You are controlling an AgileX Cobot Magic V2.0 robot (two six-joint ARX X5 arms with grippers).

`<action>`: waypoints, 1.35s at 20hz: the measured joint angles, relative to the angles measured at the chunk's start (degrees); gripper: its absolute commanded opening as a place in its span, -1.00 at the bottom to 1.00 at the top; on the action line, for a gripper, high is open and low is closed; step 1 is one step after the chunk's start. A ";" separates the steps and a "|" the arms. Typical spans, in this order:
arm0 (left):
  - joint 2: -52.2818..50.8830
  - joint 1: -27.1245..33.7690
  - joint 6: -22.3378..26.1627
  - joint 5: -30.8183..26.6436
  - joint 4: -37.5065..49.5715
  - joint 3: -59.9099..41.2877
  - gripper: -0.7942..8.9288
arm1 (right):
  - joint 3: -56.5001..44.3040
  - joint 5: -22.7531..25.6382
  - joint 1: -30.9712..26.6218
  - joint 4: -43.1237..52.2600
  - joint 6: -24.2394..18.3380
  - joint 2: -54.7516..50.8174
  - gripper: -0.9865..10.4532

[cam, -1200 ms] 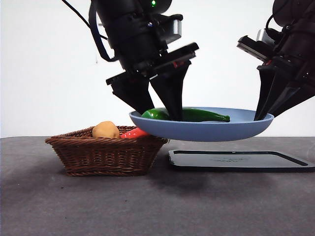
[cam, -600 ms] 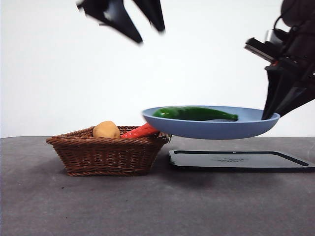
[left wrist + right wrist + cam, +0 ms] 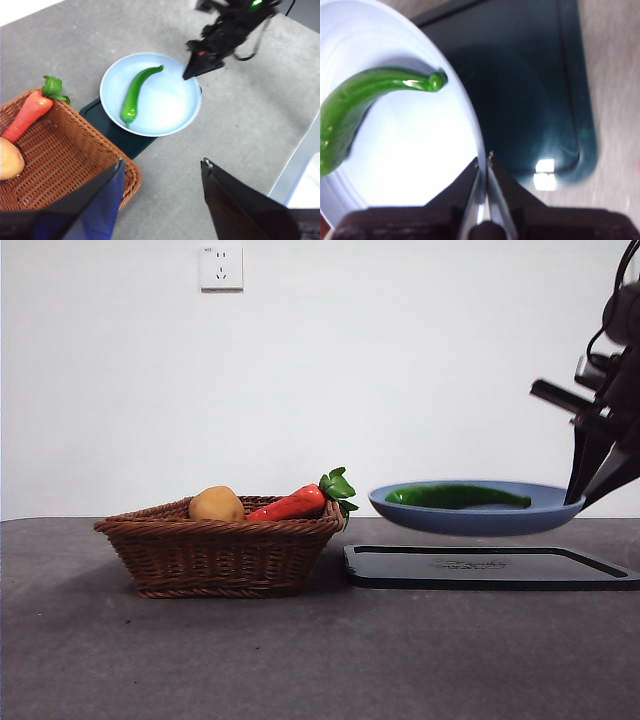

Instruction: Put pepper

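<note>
The long glossy green pepper (image 3: pixel 457 496) (image 3: pixel 135 94) (image 3: pixel 355 112) lies inside a light-blue plate (image 3: pixel 480 517) (image 3: pixel 172 107) (image 3: pixel 430 150). My right gripper (image 3: pixel 590 480) (image 3: pixel 192 71) (image 3: pixel 484 161) is shut on the plate's rim and holds it in the air just above a dark tray (image 3: pixel 490 567) (image 3: pixel 530 100). High above the scene, my left gripper (image 3: pixel 162 167) is open and holds nothing; the front view does not show it.
A brown wicker basket (image 3: pixel 220 545) (image 3: pixel 60 165) stands left of the tray, holding a red-orange carrot with a green top (image 3: pixel 300 502) (image 3: pixel 30 111) and a potato (image 3: pixel 215 504) (image 3: pixel 9 159). The grey table (image 3: pixel 320 660) spreads in front.
My left gripper rose out of the front view. The plate with the pepper moved right and lower, toward the tray.
</note>
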 measured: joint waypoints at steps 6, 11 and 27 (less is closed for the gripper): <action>-0.61 -0.02 -0.59 0.00 -0.28 0.00 -0.28 | 2.75 0.22 -0.26 3.39 0.00 8.11 -0.82; -0.61 0.00 -1.27 0.00 -0.39 0.00 -0.28 | 2.80 0.20 -0.33 3.61 0.00 9.09 -0.82; -0.61 0.00 -1.64 -0.02 -1.68 0.00 -0.28 | 3.02 -0.24 -1.44 -5.81 -3.89 -11.87 -0.49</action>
